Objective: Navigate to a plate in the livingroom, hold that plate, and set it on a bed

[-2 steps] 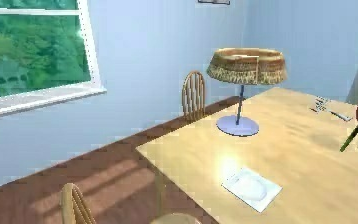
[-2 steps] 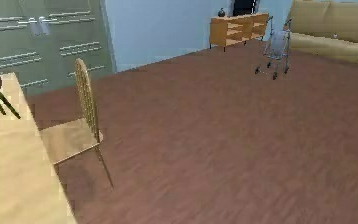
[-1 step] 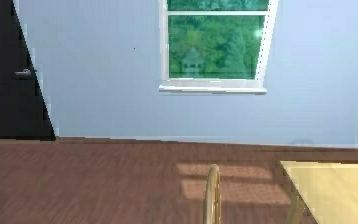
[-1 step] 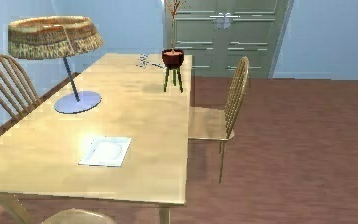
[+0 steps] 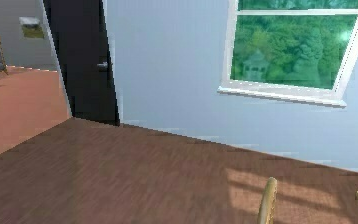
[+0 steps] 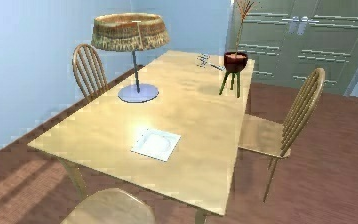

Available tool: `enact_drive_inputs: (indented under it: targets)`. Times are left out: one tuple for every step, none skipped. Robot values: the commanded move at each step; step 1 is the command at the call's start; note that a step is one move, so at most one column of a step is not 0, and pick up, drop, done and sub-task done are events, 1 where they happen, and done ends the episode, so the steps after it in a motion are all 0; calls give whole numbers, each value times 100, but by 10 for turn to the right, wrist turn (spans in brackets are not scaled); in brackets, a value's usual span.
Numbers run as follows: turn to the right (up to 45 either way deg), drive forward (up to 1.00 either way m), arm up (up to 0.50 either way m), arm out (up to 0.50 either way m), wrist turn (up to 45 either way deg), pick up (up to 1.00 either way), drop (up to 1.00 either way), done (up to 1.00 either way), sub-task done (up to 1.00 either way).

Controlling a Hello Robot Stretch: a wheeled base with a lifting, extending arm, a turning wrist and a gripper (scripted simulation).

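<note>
The plate (image 6: pixel 156 144) lies flat by the table's (image 6: pixel 192 100) near edge, well apart from the lamp (image 6: pixel 131 35), so a reach looks feasible. The gripper's state cannot be told.

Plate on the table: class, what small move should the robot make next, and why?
Probably ease the base forward a little, to line the arm up for a reach. The plate lies flat on the table just left of the arm side view's middle, near the table's closer edge, with the lamp farther off.
</note>
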Motion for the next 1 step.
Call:
enact_drive_inputs:
  targets:
    - [0,0,50,0,0,0,0,0,0]
